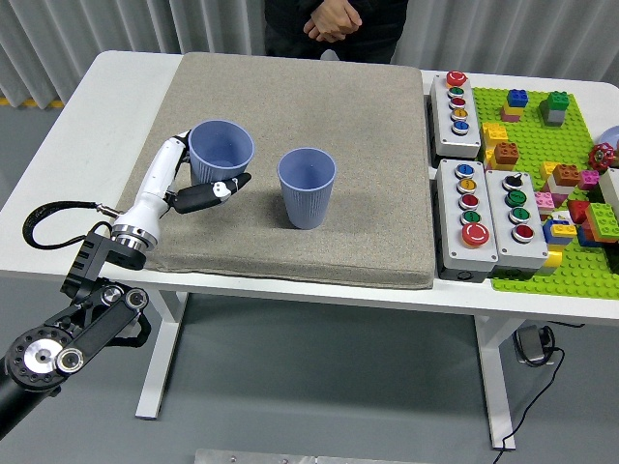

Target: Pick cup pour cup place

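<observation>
Two blue ribbed cups are over a grey mat [290, 116]. My left hand [198, 174] is shut on the left cup [221, 153], thumb across its front and fingers behind, holding it upright and lifted off the mat. The right cup [308, 188] stands upright on the mat, a short gap to the right of the held one. What is inside either cup does not show.
Button boxes [456, 101] [491, 215] lie right of the mat, then a green baseplate [542, 155] with several toy bricks. A person stands at the far edge with hands clasped [334, 19]. White table [68, 155] shows left of the mat.
</observation>
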Controlling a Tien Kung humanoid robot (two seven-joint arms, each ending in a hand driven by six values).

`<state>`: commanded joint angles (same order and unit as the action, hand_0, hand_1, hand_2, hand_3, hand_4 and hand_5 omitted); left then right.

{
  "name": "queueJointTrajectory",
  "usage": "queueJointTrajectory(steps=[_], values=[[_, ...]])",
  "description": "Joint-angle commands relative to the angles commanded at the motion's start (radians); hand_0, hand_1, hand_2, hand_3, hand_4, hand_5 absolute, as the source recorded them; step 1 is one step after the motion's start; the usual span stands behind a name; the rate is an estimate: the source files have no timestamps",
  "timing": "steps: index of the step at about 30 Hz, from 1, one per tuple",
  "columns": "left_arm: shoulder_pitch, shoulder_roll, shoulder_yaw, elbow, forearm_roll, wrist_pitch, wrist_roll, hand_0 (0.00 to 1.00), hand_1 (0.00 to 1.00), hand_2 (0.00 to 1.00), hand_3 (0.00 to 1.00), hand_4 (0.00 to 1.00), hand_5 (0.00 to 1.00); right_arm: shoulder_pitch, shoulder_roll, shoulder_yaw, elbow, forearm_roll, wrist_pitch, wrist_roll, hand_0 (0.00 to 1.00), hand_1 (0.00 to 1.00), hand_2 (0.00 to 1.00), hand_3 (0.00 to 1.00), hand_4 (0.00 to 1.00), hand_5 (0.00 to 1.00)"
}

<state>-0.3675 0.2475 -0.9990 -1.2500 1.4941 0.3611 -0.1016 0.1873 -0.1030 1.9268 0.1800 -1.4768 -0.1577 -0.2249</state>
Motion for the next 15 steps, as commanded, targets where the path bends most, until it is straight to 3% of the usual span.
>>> queueJointTrajectory(steps=[4,5,15], values=[[-0.036,-0.001,0.022,-0.015,0.040,-0.011,0.007,0.560,0.510,0.505,0.536,0.867,0.263,-0.001,0.000,0.000,0.000,-0.001,-0.001,0.000,0.694,0.615,0.590,0.588,0.002,0.253],[-0.039,0.000,0.024,-0.016,0.045,-0.013,0.006,0.569,0.518,0.514,0.542,0.843,0.229,-0.002,0.000,0.000,0.000,-0.001,-0.001,0.000,0.694,0.616,0.590,0.588,0.002,0.254],[-0.065,0.005,0.043,0.002,0.121,-0.020,0.008,0.574,0.520,0.518,0.545,0.840,0.228,-0.007,0.001,0.000,0.000,-0.006,-0.001,-0.001,0.694,0.615,0.590,0.589,0.002,0.253]])
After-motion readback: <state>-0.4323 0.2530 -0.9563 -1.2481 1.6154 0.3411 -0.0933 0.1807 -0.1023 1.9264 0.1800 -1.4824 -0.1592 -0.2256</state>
